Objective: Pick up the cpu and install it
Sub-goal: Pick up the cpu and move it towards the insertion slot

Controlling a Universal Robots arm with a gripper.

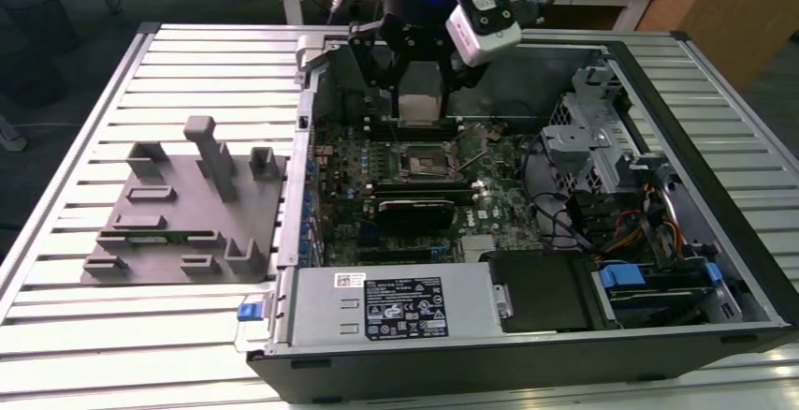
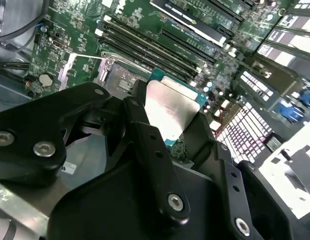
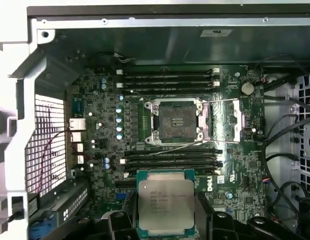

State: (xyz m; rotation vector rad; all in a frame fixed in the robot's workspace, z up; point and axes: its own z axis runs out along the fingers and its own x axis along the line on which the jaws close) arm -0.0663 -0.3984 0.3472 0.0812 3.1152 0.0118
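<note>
An open computer case [image 1: 500, 373] is lying on its side on a slatted metal table [image 1: 88, 354], its green circuit board [image 1: 506, 206] facing up. A grey tray [image 1: 175, 209] is sitting beside it on the exterior view's left, carrying a narrow green memory stick [image 1: 168, 237]. Coloured cables [image 1: 656, 227] are bunching inside the case toward the exterior view's right.

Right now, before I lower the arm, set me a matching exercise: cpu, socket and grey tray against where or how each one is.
Things:
1. cpu
2. socket
3. grey tray

Places or states:
A. open and empty
B. on the table, outside the case
C. held by the gripper above the motherboard

Pairs: 1-C, 2-A, 3-B
</note>
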